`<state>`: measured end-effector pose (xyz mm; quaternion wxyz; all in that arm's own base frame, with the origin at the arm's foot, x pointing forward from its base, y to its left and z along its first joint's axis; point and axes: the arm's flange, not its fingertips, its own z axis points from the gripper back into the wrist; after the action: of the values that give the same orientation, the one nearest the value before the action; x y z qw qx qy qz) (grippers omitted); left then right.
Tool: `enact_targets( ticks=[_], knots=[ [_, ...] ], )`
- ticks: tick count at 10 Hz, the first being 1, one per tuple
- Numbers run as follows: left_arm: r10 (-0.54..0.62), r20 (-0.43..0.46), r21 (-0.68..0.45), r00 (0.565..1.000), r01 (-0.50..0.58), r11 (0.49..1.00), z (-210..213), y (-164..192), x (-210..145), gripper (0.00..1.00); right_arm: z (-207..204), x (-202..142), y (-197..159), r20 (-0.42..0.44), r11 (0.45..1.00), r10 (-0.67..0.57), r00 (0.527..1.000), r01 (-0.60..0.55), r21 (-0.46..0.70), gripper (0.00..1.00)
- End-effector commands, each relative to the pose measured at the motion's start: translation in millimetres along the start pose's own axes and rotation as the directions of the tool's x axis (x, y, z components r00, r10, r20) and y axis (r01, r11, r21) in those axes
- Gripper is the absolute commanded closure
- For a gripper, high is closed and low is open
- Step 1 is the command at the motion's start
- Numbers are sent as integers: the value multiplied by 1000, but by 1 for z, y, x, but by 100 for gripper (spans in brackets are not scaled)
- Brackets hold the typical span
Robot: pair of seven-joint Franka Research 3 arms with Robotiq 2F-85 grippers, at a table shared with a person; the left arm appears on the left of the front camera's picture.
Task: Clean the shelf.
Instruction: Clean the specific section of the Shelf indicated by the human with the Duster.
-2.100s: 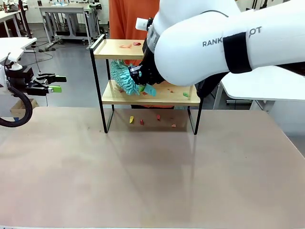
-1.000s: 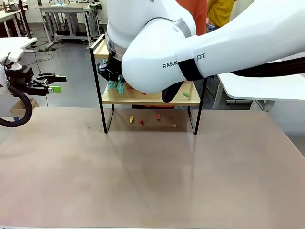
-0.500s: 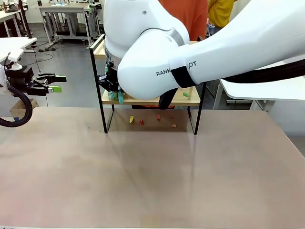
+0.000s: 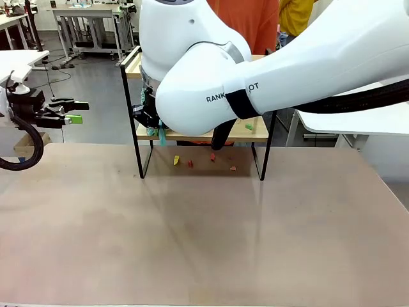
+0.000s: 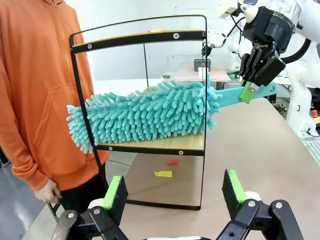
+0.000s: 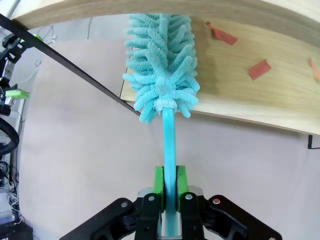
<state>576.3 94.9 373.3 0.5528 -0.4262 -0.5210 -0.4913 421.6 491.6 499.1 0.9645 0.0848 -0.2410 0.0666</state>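
Clamping duster [image 6: 160, 70], right gripper [image 6: 169, 172] — shelf [image 4: 259, 134] half hidden behind its arm [image 4: 287, 57], left gripper [image 5: 173, 190] spread

**Right arm stretched across the middle with its gripper clamped; left arm held aside with its jaws wide.**

The right arm [image 4: 300, 57] comes in from the right side and crosses the middle, its bulky wrist joints [image 4: 192, 89] turned toward the camera. The right gripper [image 6: 169, 176] pinches a thin teal duster handle [image 6: 167, 132] between both green pads [image 6: 158, 175]. In the front view that gripper is mostly hidden behind the wrist, and it points mostly down. The left gripper [image 4: 77, 111] hangs level at the far left, fingers spread wide, holding nothing.
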Motion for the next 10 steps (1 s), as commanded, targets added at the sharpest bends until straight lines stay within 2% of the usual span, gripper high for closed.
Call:
enact_targets(
  ticks=[1, 5, 10],
  knots=[
    [-7, -4, -1, 1000, 7, 1000, 1, -1, 3, 0, 0, 0, 0, -1, 1000, -1, 1000, 1, 0, 87],
    [-7, -4, -1, 1000, 7, 1000, 1, -1, 3, 0, 16, -13, -62, -20, 995, -99, 995, 99, -30, 87],
    [-7, -4, -1, 1000, 7, 1000, 1, -1, 3, 0, 36, -35, -134, 11, 973, -205, 979, 205, -102, 87]
  ],
)
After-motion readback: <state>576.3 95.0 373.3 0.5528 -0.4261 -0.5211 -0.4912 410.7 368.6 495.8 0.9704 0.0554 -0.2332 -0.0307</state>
